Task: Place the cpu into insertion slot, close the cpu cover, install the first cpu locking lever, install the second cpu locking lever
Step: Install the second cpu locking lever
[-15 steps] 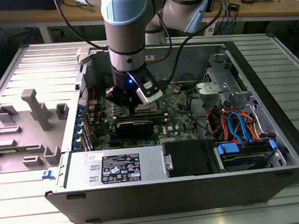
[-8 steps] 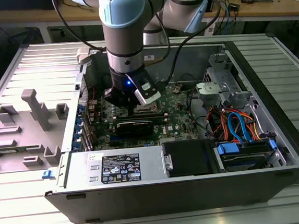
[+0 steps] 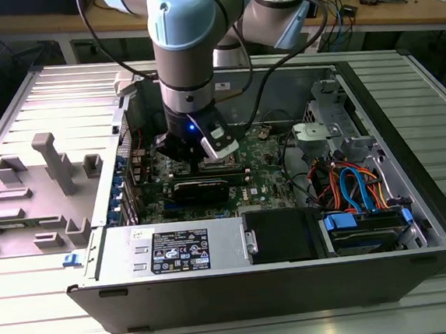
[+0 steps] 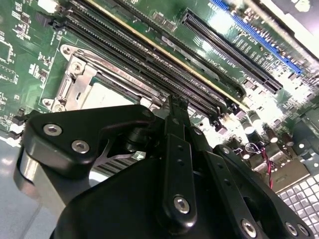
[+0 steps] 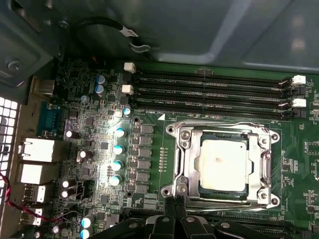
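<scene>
Gripper [image 5: 175, 209] is down at the socket's edge, fingertips pinched together with nothing between them, poised by a locking lever [image 5: 219, 201]. The cpu [image 5: 223, 164] sits in the insertion slot [image 5: 185, 164], cpu cover [image 5: 259, 164] closed flat over it.

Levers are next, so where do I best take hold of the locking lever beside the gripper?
Probably take the locking lever at its bent corner end, from straight above: this thin rod lies flat along the cpu cover, so little else stands proud.
</scene>
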You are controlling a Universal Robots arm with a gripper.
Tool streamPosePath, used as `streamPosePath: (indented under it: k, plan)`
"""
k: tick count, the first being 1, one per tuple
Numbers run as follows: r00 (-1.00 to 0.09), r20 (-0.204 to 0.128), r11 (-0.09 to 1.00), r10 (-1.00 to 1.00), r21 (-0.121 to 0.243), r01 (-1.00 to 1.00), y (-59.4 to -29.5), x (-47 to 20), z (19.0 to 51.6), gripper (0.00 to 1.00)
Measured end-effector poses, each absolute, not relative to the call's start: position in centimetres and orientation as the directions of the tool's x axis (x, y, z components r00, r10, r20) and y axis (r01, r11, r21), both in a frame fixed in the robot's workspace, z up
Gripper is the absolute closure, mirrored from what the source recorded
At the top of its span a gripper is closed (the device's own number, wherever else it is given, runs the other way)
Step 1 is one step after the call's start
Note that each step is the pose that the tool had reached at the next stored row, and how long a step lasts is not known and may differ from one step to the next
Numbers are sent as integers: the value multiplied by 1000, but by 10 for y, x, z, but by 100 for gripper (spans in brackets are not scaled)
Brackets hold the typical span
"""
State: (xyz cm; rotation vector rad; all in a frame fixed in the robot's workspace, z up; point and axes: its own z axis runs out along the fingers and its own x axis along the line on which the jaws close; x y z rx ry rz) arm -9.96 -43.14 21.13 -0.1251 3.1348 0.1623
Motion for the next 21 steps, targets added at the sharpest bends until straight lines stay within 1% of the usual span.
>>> streamPosePath:
  k: [21]
  plan:
    - [-996,-5,990,-86,108,-86,-430,-102,206,89]
